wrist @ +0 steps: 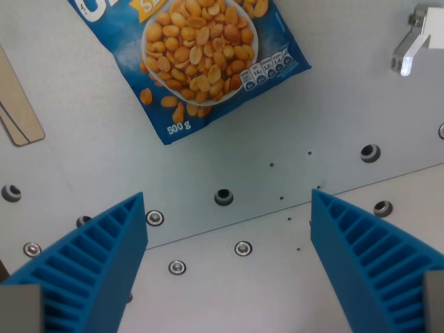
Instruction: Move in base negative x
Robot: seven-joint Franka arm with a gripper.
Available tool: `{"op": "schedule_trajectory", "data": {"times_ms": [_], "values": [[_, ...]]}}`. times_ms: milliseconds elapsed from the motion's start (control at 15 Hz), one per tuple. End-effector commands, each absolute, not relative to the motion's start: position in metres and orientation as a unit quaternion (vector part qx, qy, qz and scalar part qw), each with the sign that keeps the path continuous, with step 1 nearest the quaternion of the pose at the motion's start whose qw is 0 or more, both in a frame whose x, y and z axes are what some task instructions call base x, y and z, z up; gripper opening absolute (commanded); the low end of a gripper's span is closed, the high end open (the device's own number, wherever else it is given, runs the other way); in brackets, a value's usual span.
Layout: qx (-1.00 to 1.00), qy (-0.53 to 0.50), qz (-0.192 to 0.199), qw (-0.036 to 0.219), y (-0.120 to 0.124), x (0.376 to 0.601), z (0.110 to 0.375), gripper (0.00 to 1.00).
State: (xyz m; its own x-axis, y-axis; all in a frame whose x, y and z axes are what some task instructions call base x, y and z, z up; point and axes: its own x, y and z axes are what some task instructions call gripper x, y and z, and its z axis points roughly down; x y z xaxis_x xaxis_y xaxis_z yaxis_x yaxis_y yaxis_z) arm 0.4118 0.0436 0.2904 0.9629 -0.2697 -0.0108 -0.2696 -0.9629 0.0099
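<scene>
My gripper (227,208) is open and empty. Its two blue ribbed fingers, one at the wrist view's left (97,257) and one at the right (368,250), stand wide apart above a grey metal table (333,111). A blue bag of peanuts (198,59), marked 500 g, lies flat on the table at the top of the view, apart from the fingers. Its top edge is cut off by the frame.
A light wooden piece (17,104) lies at the left edge. A white metal bracket (414,43) sits at the top right. The table has a seam between two plates, with several bolts (243,248) and holes (223,197) along it.
</scene>
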Motion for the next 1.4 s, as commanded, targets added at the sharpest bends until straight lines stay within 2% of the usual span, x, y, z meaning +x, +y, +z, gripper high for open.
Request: {"op": "schedule_trajectory", "data": {"times_ms": [67, 1400], "values": [[0.991, -0.136, -0.003, 0.004, 0.042, 0.406, 0.293, 1.00], [0.991, -0.136, -0.003, 0.004, 0.017, 0.295, 0.280, 1.00]]}}
